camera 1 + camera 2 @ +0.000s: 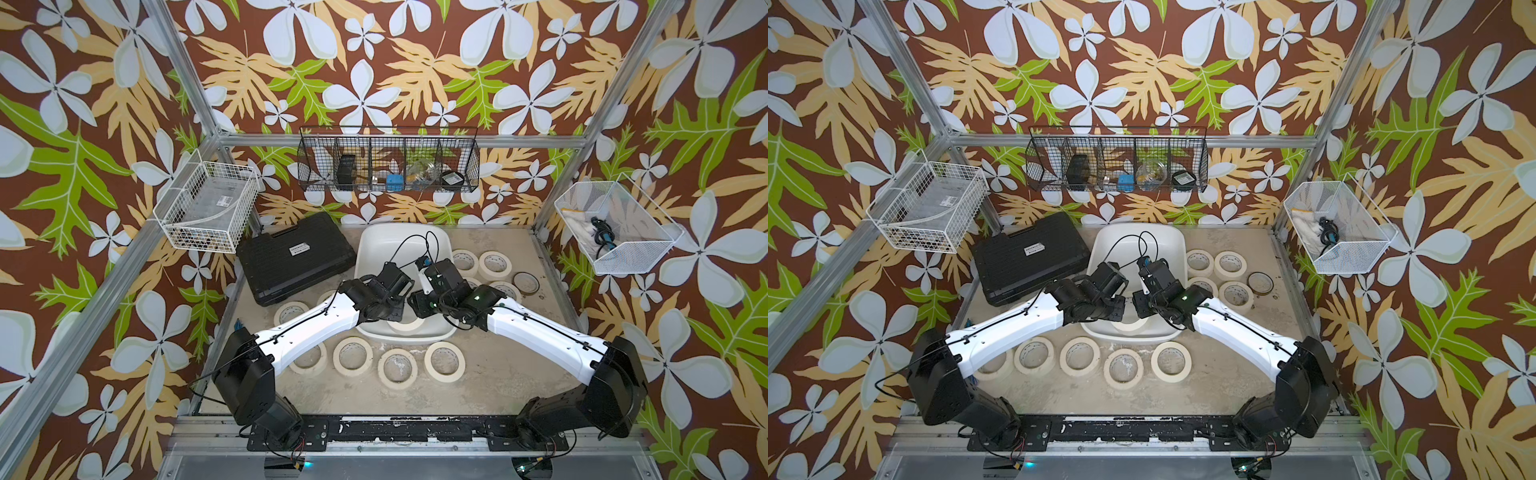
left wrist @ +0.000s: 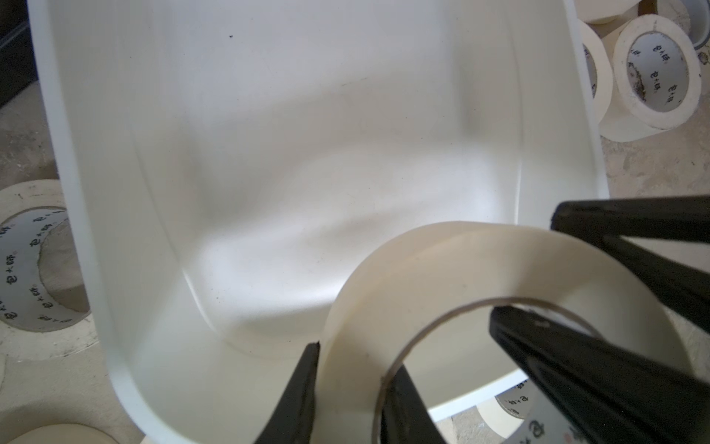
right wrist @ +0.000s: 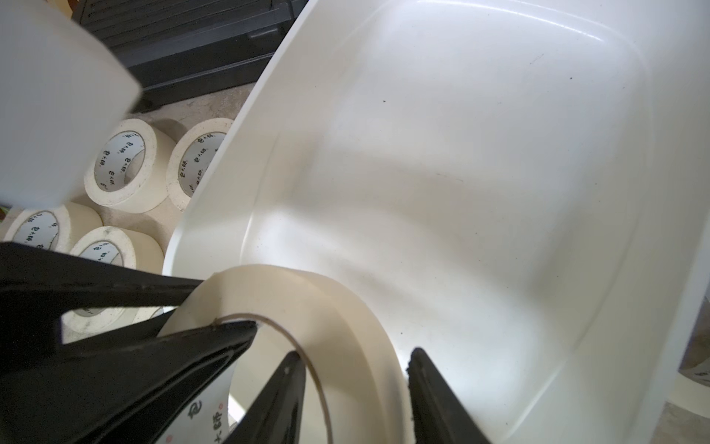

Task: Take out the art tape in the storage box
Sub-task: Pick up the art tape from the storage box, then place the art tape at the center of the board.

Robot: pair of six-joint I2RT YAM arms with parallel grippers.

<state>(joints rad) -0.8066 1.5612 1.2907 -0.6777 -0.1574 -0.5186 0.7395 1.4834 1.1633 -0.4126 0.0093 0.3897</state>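
Removal of the sole art tape roll (image 2: 442,269), at the near end of the storage box (image 2: 269,115): left hand (image 2: 355,361) clenched on its wall; right hand (image 3: 355,353) astride it, grip indiscernible. Next, presumably: lift onto desk (image 1: 498,374).

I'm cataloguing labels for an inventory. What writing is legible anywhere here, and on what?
"大師", probably, beside a swirl mark: inside the held roll.
Repeated dark print inside the other rolls: too blurred to confirm.
White label on the black case: too small.
Barcode sticker in the white basket: too small.
Label on the disc in the black basket: too small.
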